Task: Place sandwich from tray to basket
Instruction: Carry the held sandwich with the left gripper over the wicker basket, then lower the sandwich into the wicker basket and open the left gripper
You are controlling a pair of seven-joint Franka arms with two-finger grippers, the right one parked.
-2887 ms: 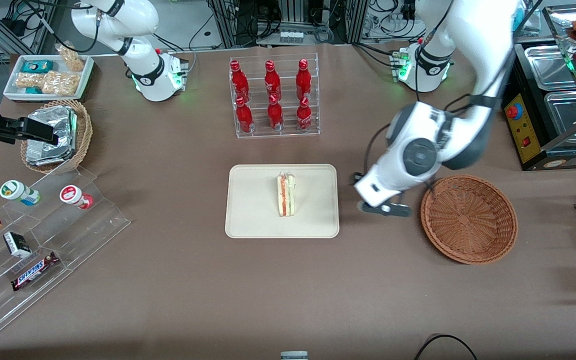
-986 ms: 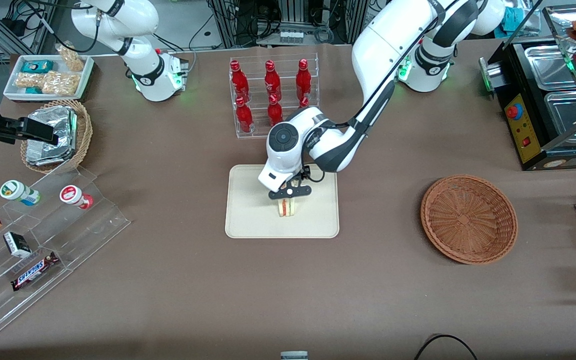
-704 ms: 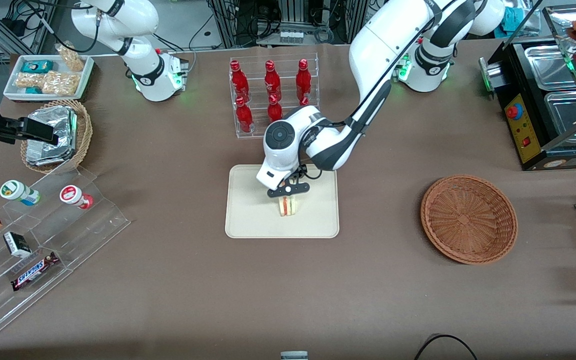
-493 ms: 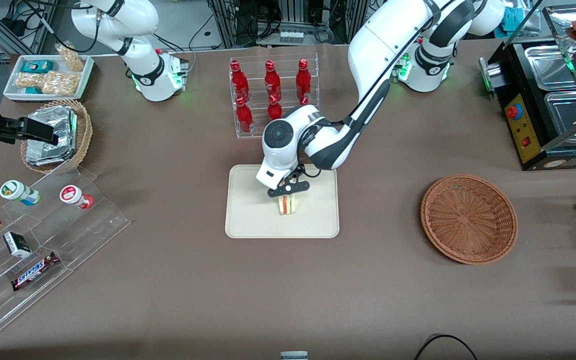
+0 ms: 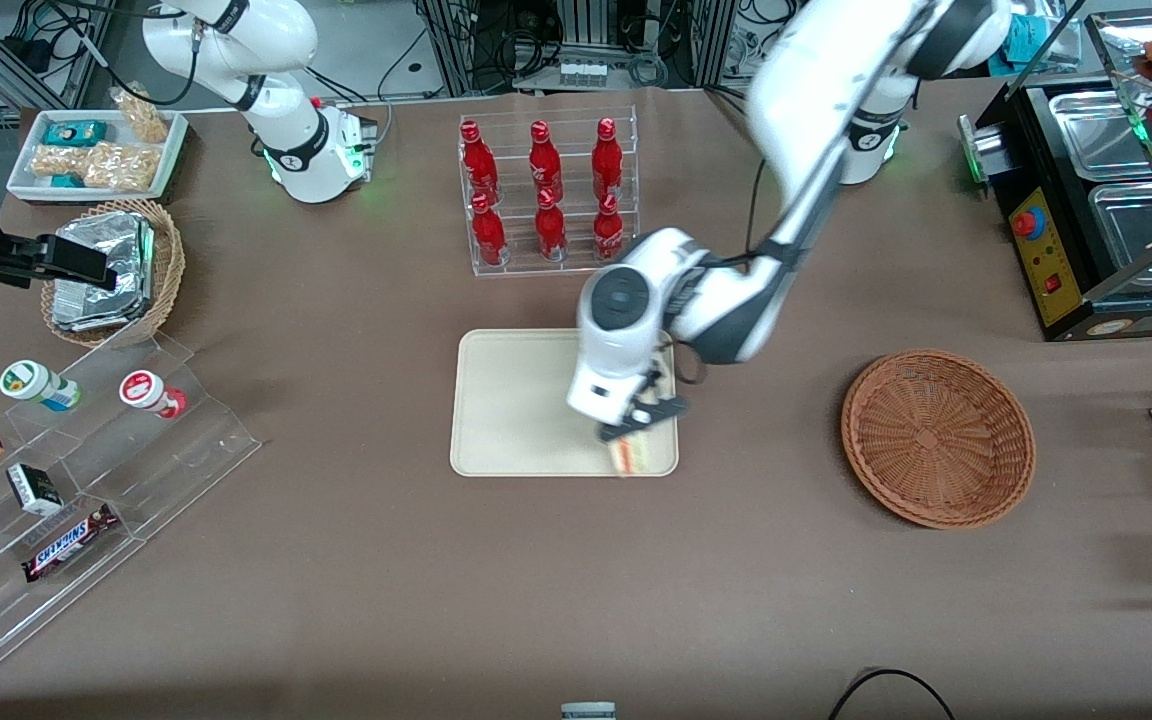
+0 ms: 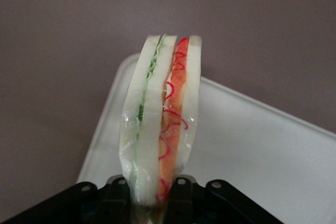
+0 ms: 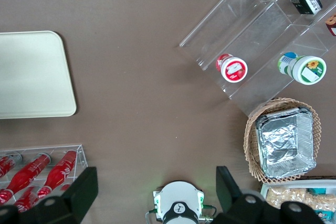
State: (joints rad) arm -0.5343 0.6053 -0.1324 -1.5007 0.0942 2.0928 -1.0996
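In the front view my gripper (image 5: 642,412) is over the end of the cream tray (image 5: 516,400) toward the working arm's end of the table. The wrapped sandwich (image 5: 628,455) sticks out under it, over the tray's corner nearer the front camera. The left wrist view has the gripper (image 6: 150,203) closed on the sandwich's (image 6: 157,124) lower end, the black fingers pressed on both its sides; white bread, green and orange filling show through the film. Part of the tray (image 6: 252,140) lies below it. The round wicker basket (image 5: 936,440) stands apart, toward the working arm's end, with nothing in it.
A clear rack of red bottles (image 5: 550,190) stands farther from the front camera than the tray. The oven-like appliance (image 5: 1061,260) is at the working arm's end. Toward the parked arm's end are a clear stepped shelf (image 5: 136,460) and a basket with a foil pack (image 5: 106,270).
The sandwich has left its spot mid-tray and shifted with the gripper toward the working arm's end and slightly nearer the front camera. The basket and tray have not moved.
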